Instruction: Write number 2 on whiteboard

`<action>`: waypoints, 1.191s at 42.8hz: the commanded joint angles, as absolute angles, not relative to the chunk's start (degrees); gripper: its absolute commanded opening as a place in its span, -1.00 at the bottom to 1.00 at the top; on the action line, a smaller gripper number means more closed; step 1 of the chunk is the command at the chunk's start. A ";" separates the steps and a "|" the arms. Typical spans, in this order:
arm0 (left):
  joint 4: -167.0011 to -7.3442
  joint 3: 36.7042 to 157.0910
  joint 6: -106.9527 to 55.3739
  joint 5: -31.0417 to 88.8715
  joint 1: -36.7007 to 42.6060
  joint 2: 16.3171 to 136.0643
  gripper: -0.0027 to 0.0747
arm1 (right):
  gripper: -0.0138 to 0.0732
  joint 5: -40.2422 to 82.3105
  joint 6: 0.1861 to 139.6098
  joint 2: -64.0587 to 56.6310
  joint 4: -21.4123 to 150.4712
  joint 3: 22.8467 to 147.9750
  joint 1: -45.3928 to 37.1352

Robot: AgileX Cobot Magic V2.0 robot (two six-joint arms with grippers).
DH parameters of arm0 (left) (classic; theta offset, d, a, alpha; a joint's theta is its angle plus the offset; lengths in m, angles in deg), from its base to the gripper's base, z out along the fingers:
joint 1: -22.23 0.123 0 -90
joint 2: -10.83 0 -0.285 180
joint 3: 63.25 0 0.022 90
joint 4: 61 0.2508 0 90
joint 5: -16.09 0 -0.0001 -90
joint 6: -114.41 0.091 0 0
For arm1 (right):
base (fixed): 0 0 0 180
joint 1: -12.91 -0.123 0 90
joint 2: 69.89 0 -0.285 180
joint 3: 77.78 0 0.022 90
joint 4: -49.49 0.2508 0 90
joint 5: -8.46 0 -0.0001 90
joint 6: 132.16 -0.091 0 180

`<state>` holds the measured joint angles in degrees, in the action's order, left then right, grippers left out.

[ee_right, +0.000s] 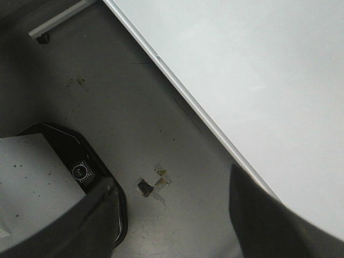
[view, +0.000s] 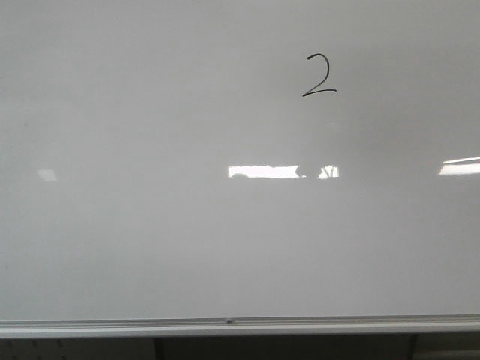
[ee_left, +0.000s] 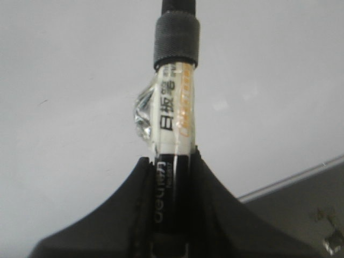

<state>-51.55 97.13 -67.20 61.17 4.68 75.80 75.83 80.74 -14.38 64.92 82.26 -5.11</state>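
On the whiteboard (view: 150, 225), well above its silver bottom rail (view: 240, 326), a thin black number 2 (view: 319, 75) stood complete, above the bright reflections on the board. Left gripper (ee_left: 174, 161) was clamped around a black marker (ee_left: 174, 123), its barrel pointing at the whiteboard. Right gripper (ee_right: 172, 215) had its fingers spread apart, holding nothing, over the grey floor (ee_right: 134, 118) beside the rail.

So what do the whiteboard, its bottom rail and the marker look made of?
Whiteboard: glossy coated panel, judging by mirrored light patches. Bottom rail: brushed silvery metal, probably aluminium. Marker: smooth plastic barrel with printed label, held between the left gripper's black fingers.
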 commanded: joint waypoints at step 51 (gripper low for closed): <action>-66.38 70.46 -69.46 -33.90 13.84 108.07 -0.96 | 0.39 69.79 80.54 -14.72 65.63 83.93 -4.88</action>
<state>-65.95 68.11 -69.01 -27.94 13.74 108.05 72.87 80.63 -14.38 64.92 82.26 -5.11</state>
